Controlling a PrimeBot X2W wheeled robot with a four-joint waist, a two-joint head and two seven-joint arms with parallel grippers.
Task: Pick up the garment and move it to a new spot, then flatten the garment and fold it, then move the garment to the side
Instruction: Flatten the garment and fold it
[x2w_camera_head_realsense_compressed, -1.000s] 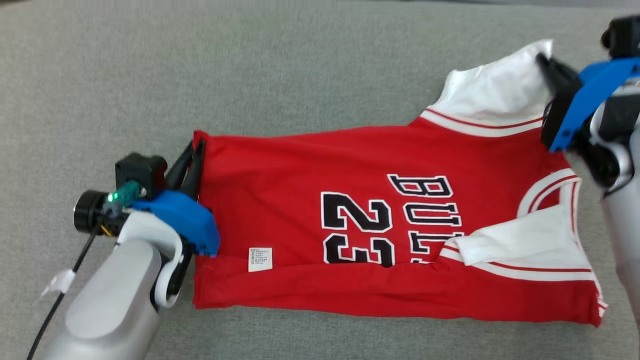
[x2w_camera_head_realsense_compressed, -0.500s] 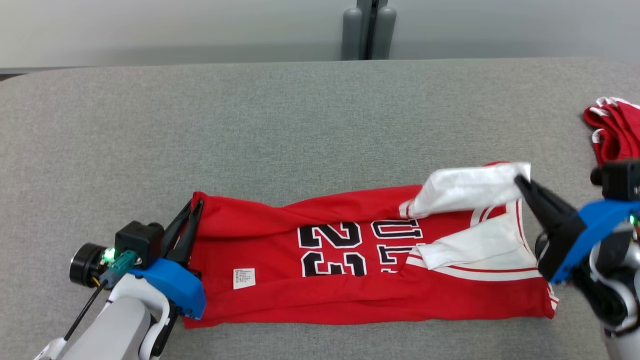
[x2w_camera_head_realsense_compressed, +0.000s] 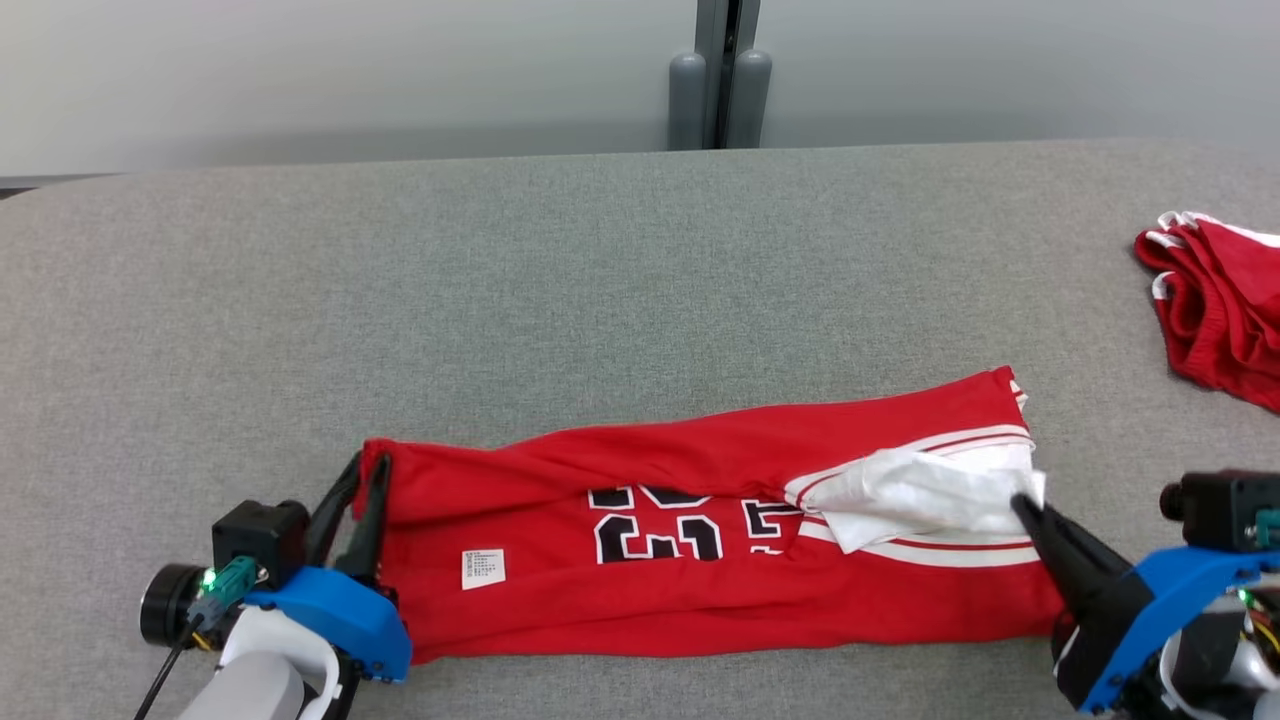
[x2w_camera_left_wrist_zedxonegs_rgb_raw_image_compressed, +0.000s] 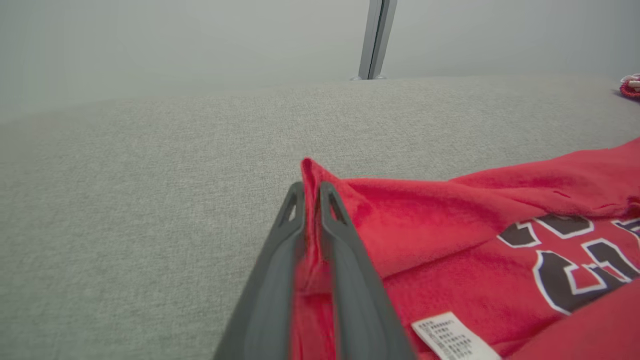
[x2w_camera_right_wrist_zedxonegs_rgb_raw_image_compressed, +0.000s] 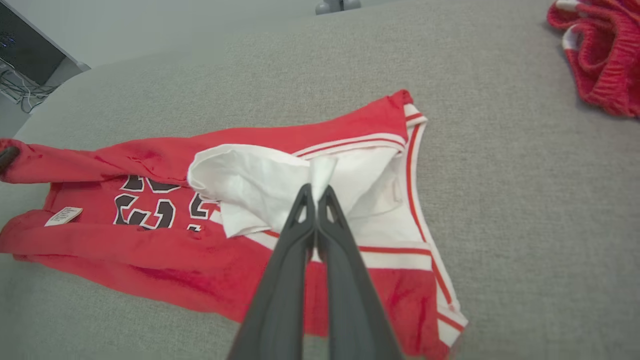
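Since the jersey (x2w_camera_head_realsense_compressed: 650, 610) looks light, limp knit, you grip corners, not middles. Left gripper (x2w_camera_head_realsense_compressed: 368, 468) clamps its hem corner toward the table's (x2w_camera_head_realsense_compressed: 600, 300) front-left; jersey lies along the front edge, half folded; right gripper (x2w_camera_head_realsense_compressed: 1022, 503) pinches its white shoulder fabric. Another red garment (x2w_camera_head_realsense_compressed: 1215, 310) at the right edge could crowd any sideways move.

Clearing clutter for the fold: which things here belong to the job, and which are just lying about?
Job: jersey; left pincer, shut on its red corner; right pincer, shut on its white lining.
Lying about: shorts on the table, far right; post behind it.
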